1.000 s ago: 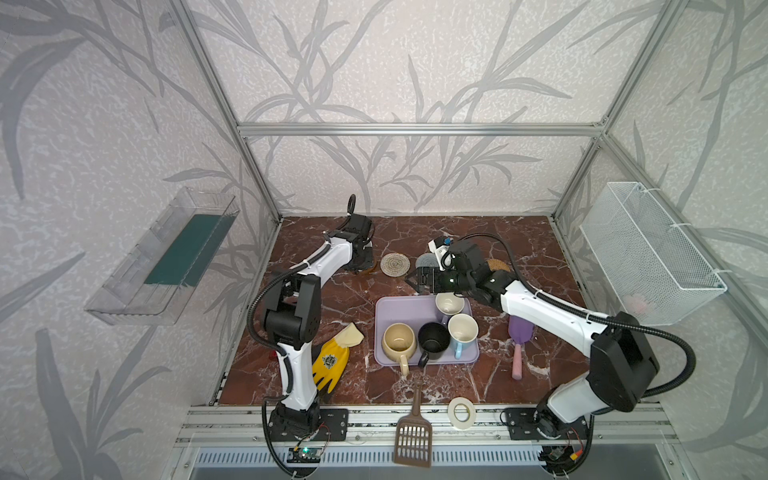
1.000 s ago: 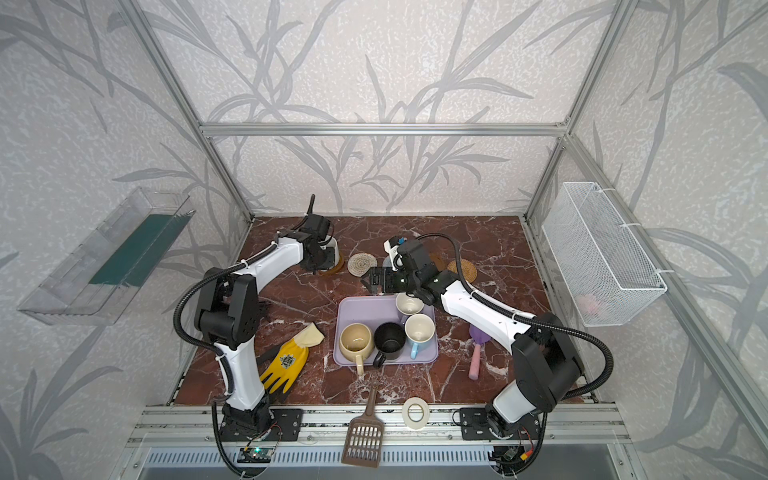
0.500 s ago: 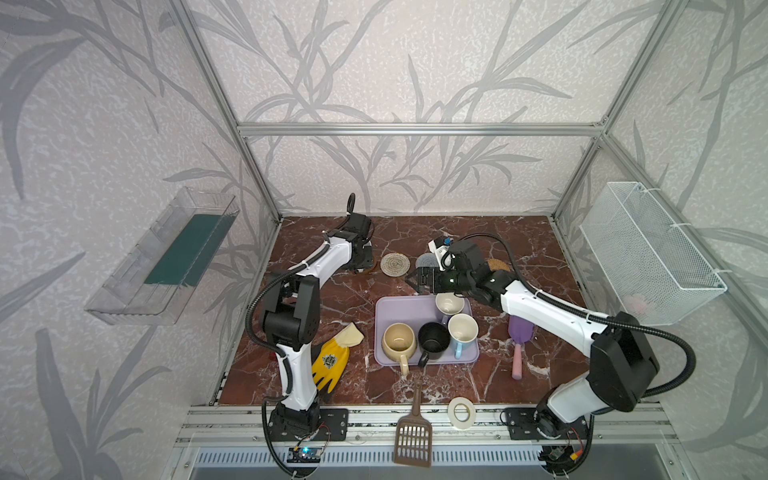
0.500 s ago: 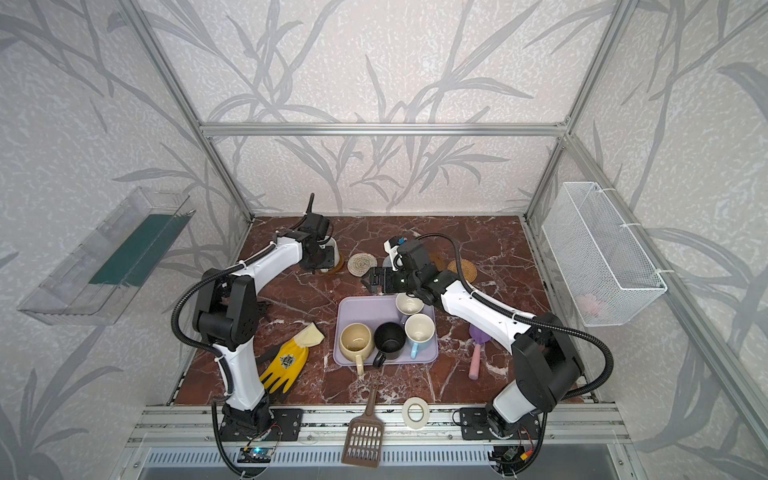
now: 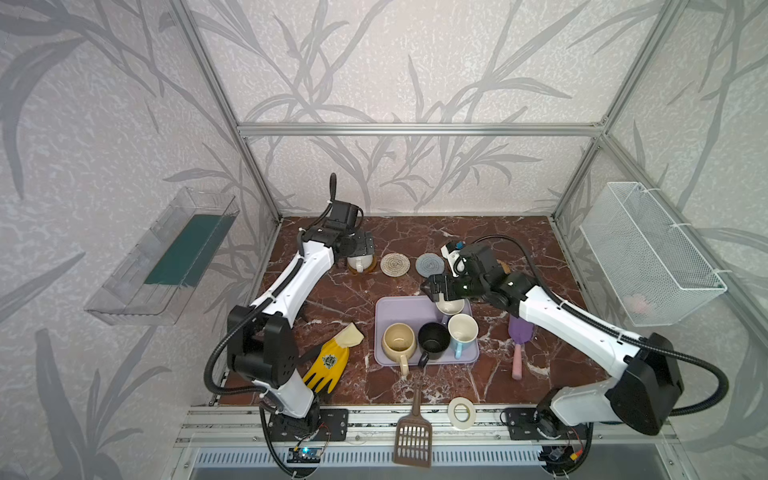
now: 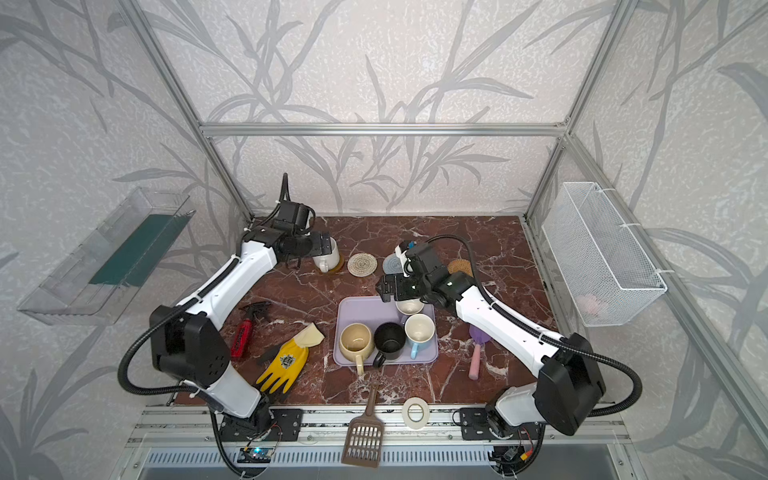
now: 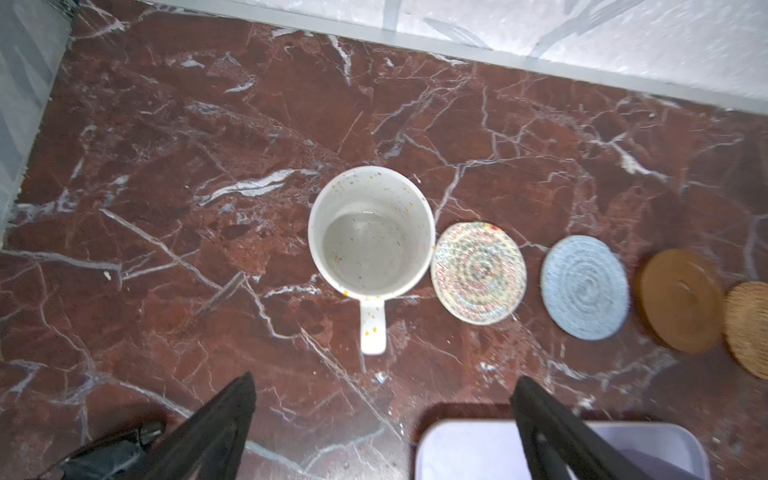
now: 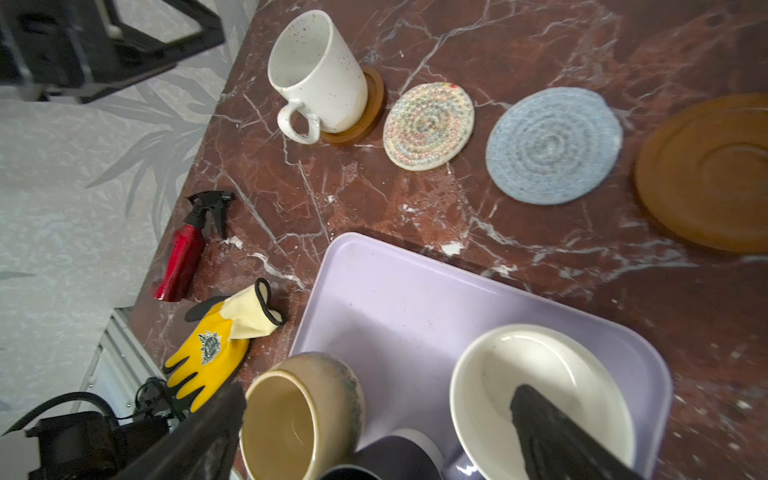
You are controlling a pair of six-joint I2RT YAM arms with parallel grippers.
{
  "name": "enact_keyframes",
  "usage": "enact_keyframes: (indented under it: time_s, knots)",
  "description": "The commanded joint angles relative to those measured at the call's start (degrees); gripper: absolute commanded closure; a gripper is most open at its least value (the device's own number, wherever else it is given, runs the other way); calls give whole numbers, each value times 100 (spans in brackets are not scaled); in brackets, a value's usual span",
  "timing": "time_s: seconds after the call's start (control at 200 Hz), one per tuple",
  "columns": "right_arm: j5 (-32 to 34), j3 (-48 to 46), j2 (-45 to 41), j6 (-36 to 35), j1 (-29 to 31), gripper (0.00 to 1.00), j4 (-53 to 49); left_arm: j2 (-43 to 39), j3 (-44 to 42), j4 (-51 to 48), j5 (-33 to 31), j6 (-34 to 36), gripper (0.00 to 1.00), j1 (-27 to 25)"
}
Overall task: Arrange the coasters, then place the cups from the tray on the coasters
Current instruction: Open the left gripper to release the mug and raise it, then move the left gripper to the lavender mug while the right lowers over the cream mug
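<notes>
**Left wrist view: speckled mug stands free on its coaster**

We see the off-white speckled mug upright with its handle toward the camera. The left jaws are released and spread wide on either side of it, touching nothing. Those jaws were clenched a second ago, and in the top views the left arm itself has clearly risen since.

In the right wrist view the mug sits on an amber-brown coaster, whose rim shows beyond the mug's base. Beside it, in one row along the surface, lie four bare coasters:
- the cream woven spiral coaster
- the grey-blue woven coaster
- a second amber-brown coaster
- the tan rattan coaster

The right jaws are released too, as before, over the rear part of the lavender tray. One of their fingers lies across the mouth of the lavender mug; we cannot tell whether it touches.

In both top views four cups remain in the tray where they stood a second ago: the lavender mug, the beige-yellow mug, the black mug and the light blue mug.
</notes>
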Motion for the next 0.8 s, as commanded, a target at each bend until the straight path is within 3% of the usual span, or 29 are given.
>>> enact_keyframes:
  time_s: [0.0,0.19,0.265,0.52,0.795]
  knots:
    - [524,93,-385,-256,21,1,-857,-527,-384,-99,779,-231,1,5]
    - [918,-68,-635,-453,22,1,-1510,-1459,-1325,464,2388,-638,1,-54]
    - [964,-150,-632,-457,23,1,-1615,-1771,-1609,584,2749,-785,1,-162]
    - [914,-258,-226,-413,28,2,-1714,-2358,-2328,852,2763,-1018,1,-1003]
    - [919,-74,522,-475,21,3,-1672,-2474,-3094,1618,2671,-1489,1,-1296]
